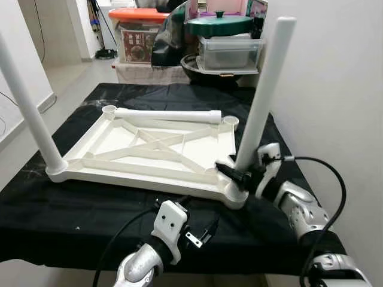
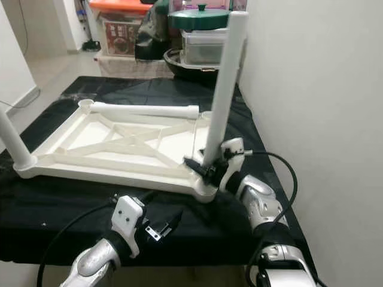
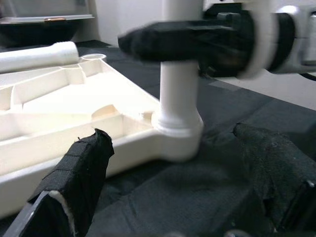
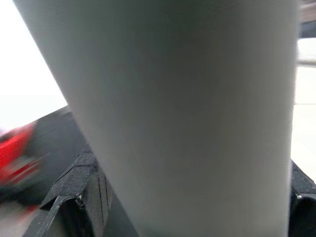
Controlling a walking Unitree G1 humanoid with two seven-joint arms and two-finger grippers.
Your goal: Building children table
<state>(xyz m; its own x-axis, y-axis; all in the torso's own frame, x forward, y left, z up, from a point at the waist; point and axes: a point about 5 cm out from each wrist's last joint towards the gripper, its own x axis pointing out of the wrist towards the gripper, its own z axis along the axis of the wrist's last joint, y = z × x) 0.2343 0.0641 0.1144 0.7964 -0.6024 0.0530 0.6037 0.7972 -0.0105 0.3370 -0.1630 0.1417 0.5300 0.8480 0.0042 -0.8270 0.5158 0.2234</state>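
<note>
Top (image 1: pixel 149 149): white plastic tabletop, upside down on the black cloth (image 1: pixel 72 209), ribs facing up.
Right leg (image 1: pixel 263 89): white tube standing in the near right corner socket (image 1: pixel 234 194), leaning slightly.
Left leg (image 1: pixel 30 113): standing in the near left corner socket.
Loose leg (image 1: pixel 167 115): lying across the far edge of the top, between the two empty far sockets.
Right gripper (image 1: pixel 236 174): fingers clamped on the right leg just above its socket.
Left gripper (image 3: pixel 177 173): fingers apart, holding nothing, low over the cloth just in front of the near right corner.
Step in hand: seating the right leg, by my reading.
How to do it well: bring the tube square to the top before pressing, push straight down along its axis, and keep the grip low so the tube does not lever the socket. The left gripper could steady the near edge so the top does not slide on the cloth.
Remaining: two far sockets unfilled; one leg for them in sight.
Clutter: boxes and a green lid (image 1: pixel 218 25) stacked beyond the table.
Hard to make out: how deep the right leg sits in its socket; the right wrist view is too close and blurred to show it. The left leg's upper end is cut off.
</note>
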